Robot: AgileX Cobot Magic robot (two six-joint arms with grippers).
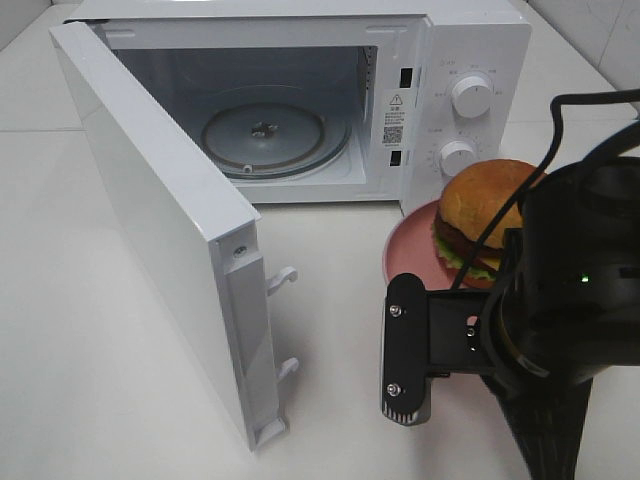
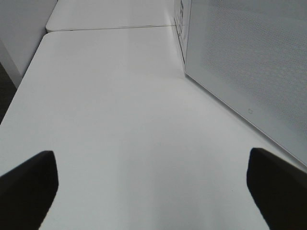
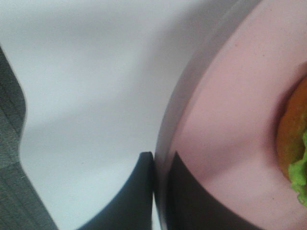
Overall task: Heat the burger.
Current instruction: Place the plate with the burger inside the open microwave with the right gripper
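Burger [image 1: 485, 205] on smooth pink plate [image 1: 405, 250] near right edge of counter [image 1: 330, 400], before the open microwave [image 1: 480, 40]; glossy domed bun over soft stacked layers, likely light and apt to slide or topple. Right fingers [image 3: 139, 191] pinch the thin, stiff plate rim, the sensible hold if carried level. Left fingers [image 2: 29, 187] spread, empty, above bare counter.

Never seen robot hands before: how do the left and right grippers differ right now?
The left gripper stands wide open; the right gripper is shut. The left gripper holds nothing, above the white table; the right gripper pinches the pink plate by its rim. Both are black.
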